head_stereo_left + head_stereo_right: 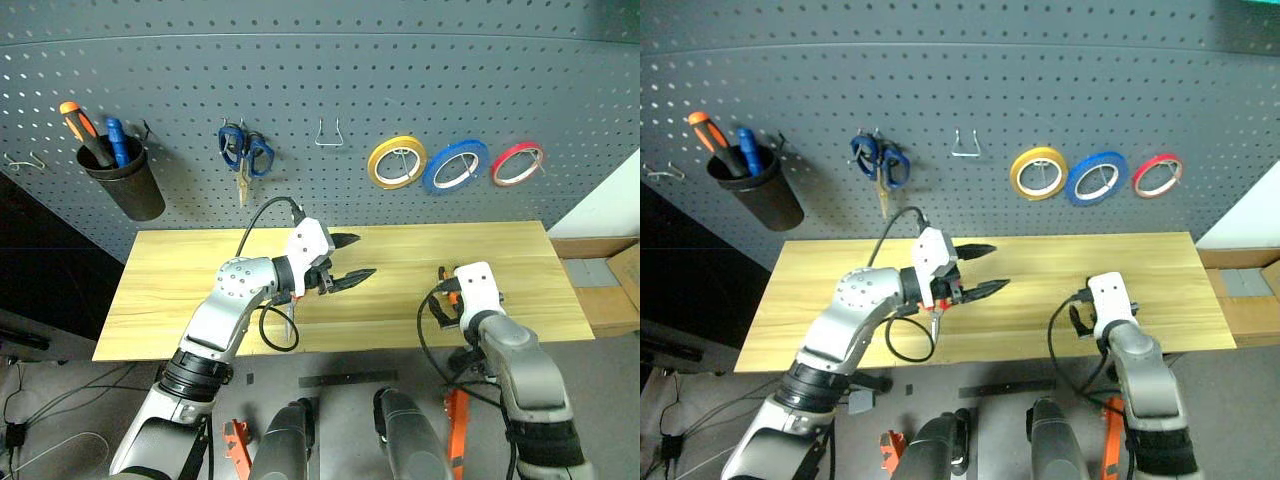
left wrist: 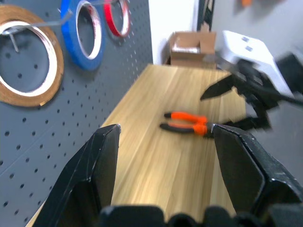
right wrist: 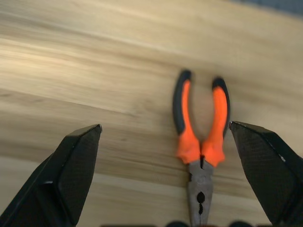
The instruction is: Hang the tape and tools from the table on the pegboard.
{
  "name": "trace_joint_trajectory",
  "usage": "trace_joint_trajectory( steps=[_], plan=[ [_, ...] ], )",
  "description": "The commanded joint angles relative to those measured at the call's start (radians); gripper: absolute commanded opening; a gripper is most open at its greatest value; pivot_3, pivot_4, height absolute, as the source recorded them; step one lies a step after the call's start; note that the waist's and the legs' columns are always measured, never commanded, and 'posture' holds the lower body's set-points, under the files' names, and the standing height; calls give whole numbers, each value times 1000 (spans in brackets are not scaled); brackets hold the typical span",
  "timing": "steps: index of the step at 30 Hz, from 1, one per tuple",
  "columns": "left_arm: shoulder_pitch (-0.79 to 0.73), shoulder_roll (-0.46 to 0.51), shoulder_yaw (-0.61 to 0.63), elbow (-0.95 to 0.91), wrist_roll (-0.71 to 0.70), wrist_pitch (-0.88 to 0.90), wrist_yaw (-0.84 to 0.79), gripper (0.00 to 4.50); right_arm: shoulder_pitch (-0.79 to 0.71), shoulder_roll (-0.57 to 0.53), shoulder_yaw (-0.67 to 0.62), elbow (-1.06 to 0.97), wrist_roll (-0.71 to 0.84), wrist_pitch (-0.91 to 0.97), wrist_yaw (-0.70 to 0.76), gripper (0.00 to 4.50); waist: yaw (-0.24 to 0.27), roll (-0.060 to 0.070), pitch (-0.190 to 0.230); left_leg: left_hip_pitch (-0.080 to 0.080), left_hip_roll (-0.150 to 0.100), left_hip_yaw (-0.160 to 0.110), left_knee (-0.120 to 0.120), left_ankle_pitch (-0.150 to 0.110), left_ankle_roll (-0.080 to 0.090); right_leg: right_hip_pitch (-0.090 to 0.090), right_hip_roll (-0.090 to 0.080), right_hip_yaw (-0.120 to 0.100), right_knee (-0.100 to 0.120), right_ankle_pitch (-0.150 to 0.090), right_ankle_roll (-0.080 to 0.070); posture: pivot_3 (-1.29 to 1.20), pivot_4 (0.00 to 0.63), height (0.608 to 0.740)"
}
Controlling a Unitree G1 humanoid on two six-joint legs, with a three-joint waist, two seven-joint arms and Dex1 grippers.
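Right hand (image 3: 163, 189) spread wide over the pliers (image 3: 200, 137) on the tabletop's (image 1: 200, 290) right, apparently for a grasp; left hand (image 1: 352, 258) parted, empty, mid-tabletop.

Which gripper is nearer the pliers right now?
Right. The right gripper hangs open directly over the pliers, one finger on either side. The left gripper is open above the table's middle, well off to the side.

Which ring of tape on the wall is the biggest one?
The blue tape, hanging between the yellow roll and the smaller red roll.
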Motion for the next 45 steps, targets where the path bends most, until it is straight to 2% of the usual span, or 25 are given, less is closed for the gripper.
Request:
trace_joint_trajectory(
  steps=[1,7,18,21,25,26,28,32,35,39,43,45],
  plan=[
    [-13,2,1,-3,8,-35,-8,3312,-81,-30,-59,158,21,4,-22,4487,1,0,0,0,0,0,0,1,0,0,0,0,0,2,-1,-191,253,740],
    [1,2,7,-18,9,-21,3,3312,-198,-48,-106,429,69,-15,-19,4487,4,0,0,-1,0,0,-1,1,0,-1,0,0,0,4,-4,-159,245,740],
    [15,4,17,-25,11,-12,21,3312,-337,-56,-130,687,126,-49,-38,4487,4,1,-2,-1,0,0,0,2,0,0,1,0,0,5,-3,-139,230,740],
    [21,10,21,-23,12,-17,25,3312,-350,-65,-130,726,137,-45,-34,3895,5,1,-5,-1,0,0,0,2,0,0,1,0,-1,5,-3,-137,227,740],
    [32,19,33,-23,15,-25,37,3312,-359,-75,-113,746,143,-49,-25,2533,5,0,-10,-1,0,0,-1,2,0,0,1,0,-1,5,-3,-134,219,740],
    [35,20,37,-23,14,-25,41,3312,-359,-74,-110,744,146,-47,-26,2455,5,0,-10,-1,0,0,-1,2,0,0,1,0,-1,5,-3,-133,218,740],
    [43,21,55,-31,3,-15,51,3312,-355,-68,-102,709,151,-48,-28,2455,6,0,-10,-1,0,0,0,2,0,0,1,0,-1,5,-3,-133,217,740],
    [69,40,85,-50,15,-23,78,3312,-308,-74,-10,510,130,-78,6,2455,4,0,-10,-1,0,0,-1,2,0,-1,1,0,0,5,-3,-127,212,740],
    [124,61,166,-101,-16,11,129,3312,-240,-37,72,132,153,-1,12,2455,0,1,-10,-2,0,1,-1,2,0,-2,1,1,0,5,-3,-123,211,740],
    [173,66,228,-152,-49,51,172,3312,-205,30,137,-128,168,79,-14,2455,3,1,-11,-3,2,-1,-1,1,-1,-4,2,0,1,5,-3,-113,205,740],
    [205,73,283,-192,-76,81,205,3312,-243,122,196,-274,174,118,-47,2455,11,0,-12,-3,2,-2,-1,2,-2,-3,3,0,0,5,-3,-100,201,740],
    [209,69,334,-215,-103,99,240,3312,-336,187,214,-291,175,94,-67,2454,12,0,-12,-3,2,-2,-1,2,-2,-3,3,0,0,5,-3,-89,199,740]
  ],
)
